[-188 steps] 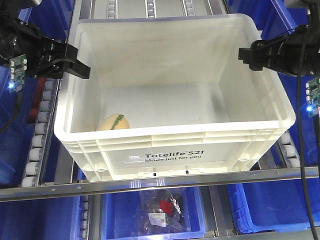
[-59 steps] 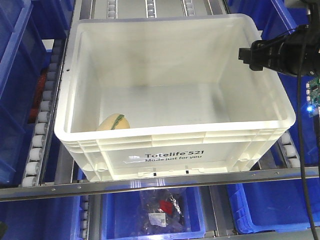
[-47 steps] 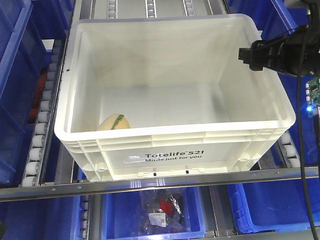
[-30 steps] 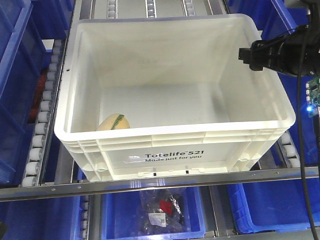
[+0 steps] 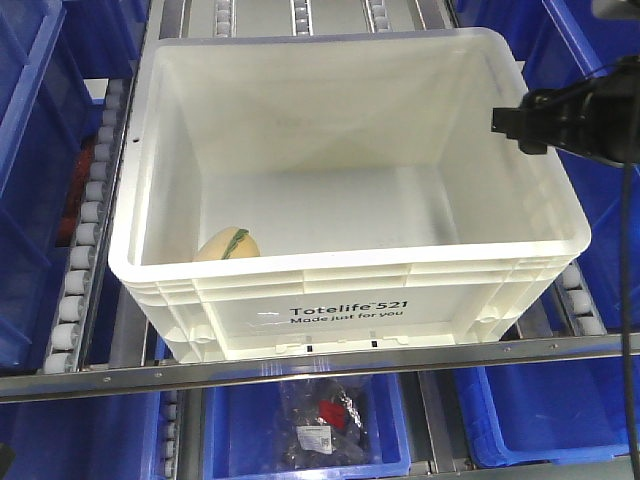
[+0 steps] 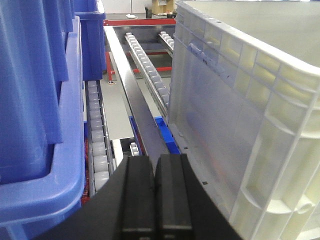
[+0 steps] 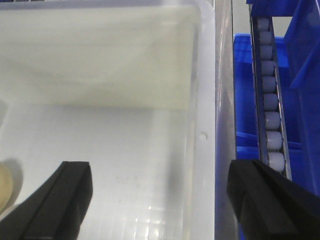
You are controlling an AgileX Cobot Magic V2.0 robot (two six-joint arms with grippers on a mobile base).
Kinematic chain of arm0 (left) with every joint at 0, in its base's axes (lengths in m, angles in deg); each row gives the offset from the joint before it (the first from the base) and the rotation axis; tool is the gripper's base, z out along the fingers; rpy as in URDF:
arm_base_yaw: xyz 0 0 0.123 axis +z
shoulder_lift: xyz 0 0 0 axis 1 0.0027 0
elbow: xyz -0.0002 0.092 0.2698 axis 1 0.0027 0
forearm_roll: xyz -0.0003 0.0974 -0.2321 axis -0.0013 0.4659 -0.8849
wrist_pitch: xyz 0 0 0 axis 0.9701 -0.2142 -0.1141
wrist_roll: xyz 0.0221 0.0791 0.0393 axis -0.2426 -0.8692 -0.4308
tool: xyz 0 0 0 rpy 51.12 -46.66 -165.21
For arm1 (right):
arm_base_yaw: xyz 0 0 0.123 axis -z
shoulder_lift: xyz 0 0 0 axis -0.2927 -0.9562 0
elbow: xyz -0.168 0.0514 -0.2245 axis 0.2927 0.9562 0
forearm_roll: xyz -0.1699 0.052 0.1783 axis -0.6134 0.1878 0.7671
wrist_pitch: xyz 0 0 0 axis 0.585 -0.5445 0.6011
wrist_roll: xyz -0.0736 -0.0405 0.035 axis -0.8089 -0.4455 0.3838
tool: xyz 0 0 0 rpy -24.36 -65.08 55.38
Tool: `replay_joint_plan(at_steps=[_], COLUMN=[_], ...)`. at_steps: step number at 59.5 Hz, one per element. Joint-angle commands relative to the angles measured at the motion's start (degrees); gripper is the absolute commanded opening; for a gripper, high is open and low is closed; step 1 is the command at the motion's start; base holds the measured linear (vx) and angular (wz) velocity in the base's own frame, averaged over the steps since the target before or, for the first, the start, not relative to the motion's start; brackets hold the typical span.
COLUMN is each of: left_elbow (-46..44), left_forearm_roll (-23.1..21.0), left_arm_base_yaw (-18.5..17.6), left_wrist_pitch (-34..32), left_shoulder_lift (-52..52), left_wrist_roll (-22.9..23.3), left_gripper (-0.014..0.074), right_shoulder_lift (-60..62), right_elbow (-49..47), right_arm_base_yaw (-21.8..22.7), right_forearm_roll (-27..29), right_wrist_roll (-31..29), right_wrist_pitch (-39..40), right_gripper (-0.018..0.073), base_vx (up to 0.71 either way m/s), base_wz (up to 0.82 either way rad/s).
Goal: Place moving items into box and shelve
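I have the white crate sitting on the shelf's roller tracks, so it can slide in. The yellow toy lies in its near-left corner; I see no reddish-brown one. My right gripper straddles the crate's right wall, spread wide, empty. My left gripper, pinched closed and empty, hangs outside the left wall beside blue bins.
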Motion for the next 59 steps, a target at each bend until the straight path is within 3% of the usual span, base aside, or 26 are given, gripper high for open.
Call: replay_joint_plan(at_steps=[1,9,18,24,41,52,59], left_elbow=[0.86,0.86,0.86,0.86,0.86,0.86,0.86], left_forearm_roll=[-0.67,-0.67,-0.67,-0.67,-0.67,-0.67,-0.67], left_arm_base_yaw=[0.16,0.16,0.16,0.16,0.16,0.16,0.16], left_wrist_pitch=[-4.3,-4.3,-4.3,-4.3,-4.3,-4.3,-4.3], left_shoulder_lift=[-0.83,-0.83,-0.83,-0.83,-0.83,-0.83,-0.83], left_wrist_roll=[0.55,0.55,0.55,0.5,0.5,0.5,0.5], left_gripper=[-0.0008,-0.0008,-0.0008,-0.0008,-0.0008,-0.0008,-0.0008], right_shoulder_lift=[4.47,10.65,17.6,21.6,28.69,30.15,30.36], right_elbow=[-1.88,-1.88,-1.75,-1.75,-1.75,-1.75,-1.75], right_arm_base_yaw=[0.19,0.19,0.19,0.19,0.19,0.19,0.9], right_forearm_roll=[-0.08,-2.07,-8.82,-12.37,-12.26,-17.65,-18.27], right_wrist_roll=[0.39,3.38,10.61,11.13,11.43,11.07,11.06], right_wrist_pitch=[-0.56,-7.52,-14.03,-18.66,-19.62,-18.88,-18.76], right_gripper=[0.0594,0.0587,0.0557,0.054,0.053,0.0526,0.0453], base_vx=[0.0,0.0,0.0,0.0,0.0,0.0,0.0], base_wz=[0.0,0.0,0.0,0.0,0.0,0.0,0.0])
